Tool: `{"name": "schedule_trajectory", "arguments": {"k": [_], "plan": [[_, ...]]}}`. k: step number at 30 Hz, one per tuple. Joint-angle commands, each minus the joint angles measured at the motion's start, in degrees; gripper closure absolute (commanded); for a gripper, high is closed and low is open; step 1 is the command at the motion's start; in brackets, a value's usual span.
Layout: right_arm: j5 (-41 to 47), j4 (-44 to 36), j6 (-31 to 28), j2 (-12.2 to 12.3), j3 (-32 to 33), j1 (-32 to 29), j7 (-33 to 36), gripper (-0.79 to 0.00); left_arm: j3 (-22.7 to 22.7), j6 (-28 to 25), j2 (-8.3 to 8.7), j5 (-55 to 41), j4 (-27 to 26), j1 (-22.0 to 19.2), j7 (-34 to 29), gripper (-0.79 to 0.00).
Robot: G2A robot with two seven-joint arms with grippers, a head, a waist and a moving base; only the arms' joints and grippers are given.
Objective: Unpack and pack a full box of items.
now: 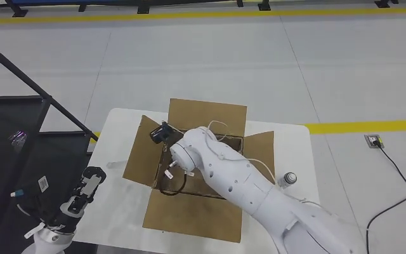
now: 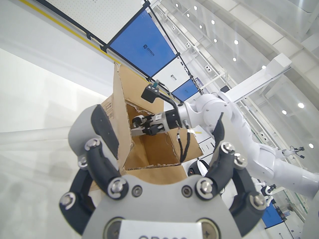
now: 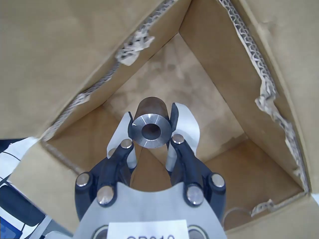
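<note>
An open cardboard box stands on the white table with its flaps spread out. My right gripper is shut on a metal cylinder with a hole in its end, held over the box's bare inside near one corner. The left wrist view shows that right gripper just inside the box. My left gripper hangs off the table's front left edge, apart from the box. Its fingers stand open around nothing.
A small grey cylinder-shaped item stands on the table right of the box. A black frame and dark cart sit left of the table. The box's torn flap edges ring the opening.
</note>
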Motion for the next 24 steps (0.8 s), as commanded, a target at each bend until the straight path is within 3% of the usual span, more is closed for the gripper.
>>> {"name": "schedule_trajectory", "arguments": {"k": [1, 7, 11, 15, 19, 24], "plan": [[-4.66, -11.99, 3.47, 2.89, 3.2, -3.66, 4.37, 0.0, 0.0, 0.0, 0.0, 0.0, 0.0, 0.0, 0.0, -0.785], [-23.19, -44.67, 6.21, 10.67, 15.99, -20.1, 15.1, 0.0, 0.0, 0.0, 0.0, 0.0, 0.0, 0.0, 0.0, -0.785], [-32.89, -59.79, 3.96, 13.53, 24.93, -29.05, 20.62, 0.0, 0.0, 0.0, 0.0, 0.0, 0.0, 0.0, 0.0, -0.785], [-39.39, -72.84, 0.05, 15.68, 34.83, -39.35, 20.62, 0.0, 0.0, 0.0, 0.0, 0.0, 0.0, 0.0, 0.0, -0.785], [-42.63, -80.18, -2.57, 16.77, 42.49, -47.47, 20.62, 0.0, 0.0, 0.0, 0.0, 0.0, 0.0, 0.0, 0.0, -0.785], [-41.98, -80.18, -3.73, 17.45, 53.82, -53.49, 20.62, 0.0, 0.0, 0.0, 0.0, 0.0, 0.0, 0.0, 0.0, -0.785]]}}
